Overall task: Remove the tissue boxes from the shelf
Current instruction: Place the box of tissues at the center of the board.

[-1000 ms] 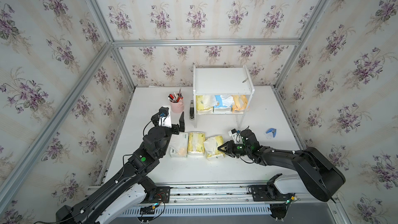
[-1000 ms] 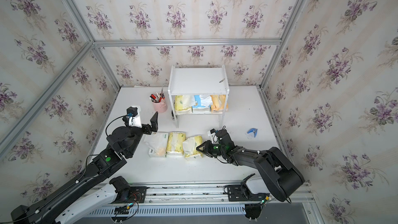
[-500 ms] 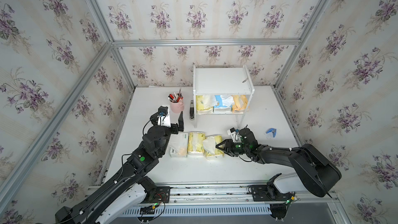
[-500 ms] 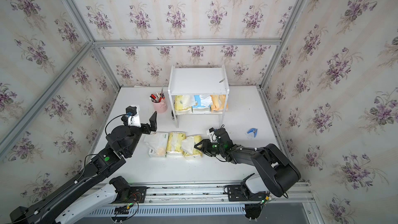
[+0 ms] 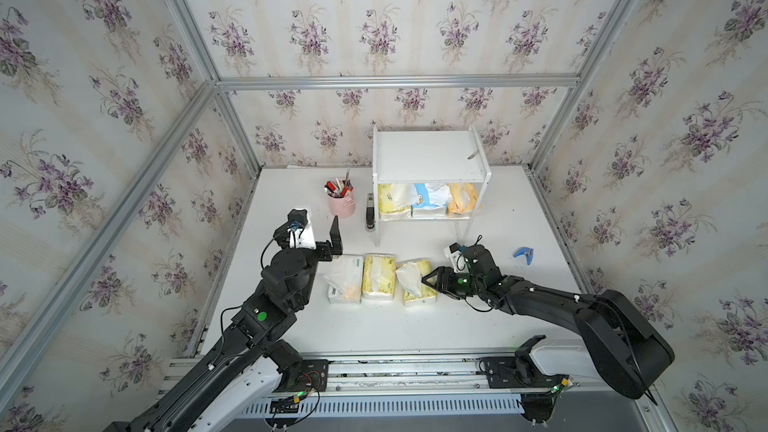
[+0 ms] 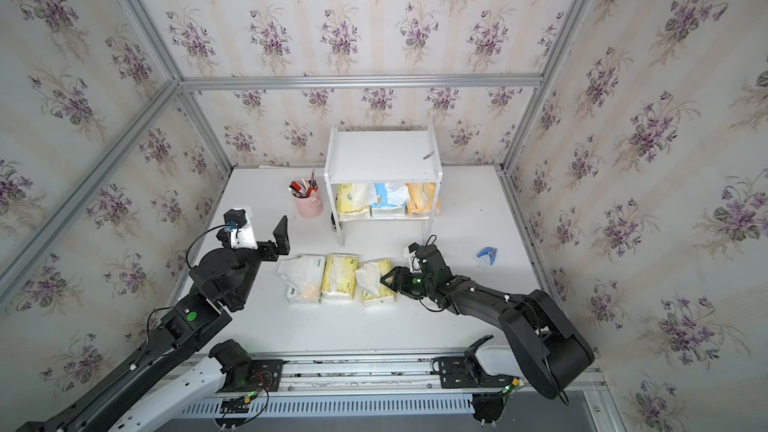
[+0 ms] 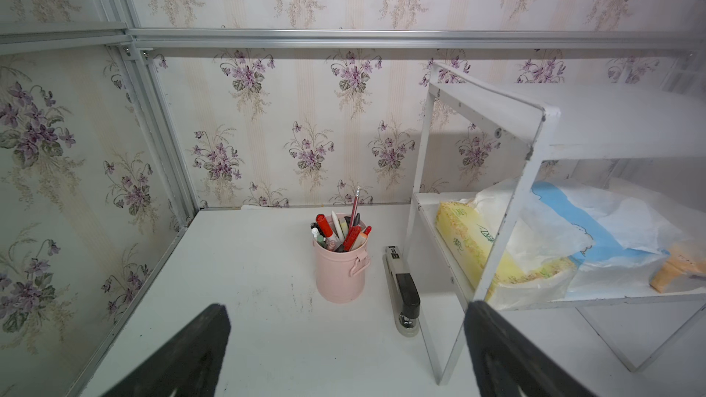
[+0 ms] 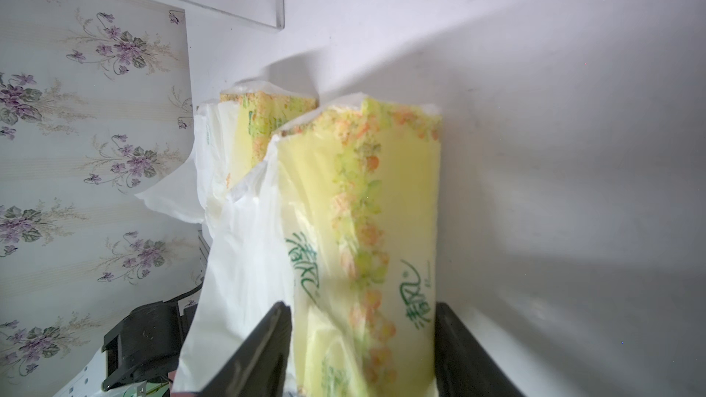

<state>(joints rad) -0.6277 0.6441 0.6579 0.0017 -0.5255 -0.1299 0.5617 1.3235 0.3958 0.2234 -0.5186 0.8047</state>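
The right pincer [image 8: 361, 305] sits astride one end of a yellow tissue pack [image 5: 417, 284] lying on the tabletop [image 5: 415, 334], jaws apart and seemingly not pinching it, so this placing looks about done; the left pincer [image 7: 347, 311] hangs wide open and empty. Three more packs [image 5: 430, 199] lie on the lower board of the shelf [image 5: 428, 155], ahead and to the right of the left pincer. Fetching one calls for a low, level reach under the top board, clear of the stapler [image 7: 403, 292] and pen cup [image 7: 340, 269], while bare tabletop behind both pincers gives room to withdraw
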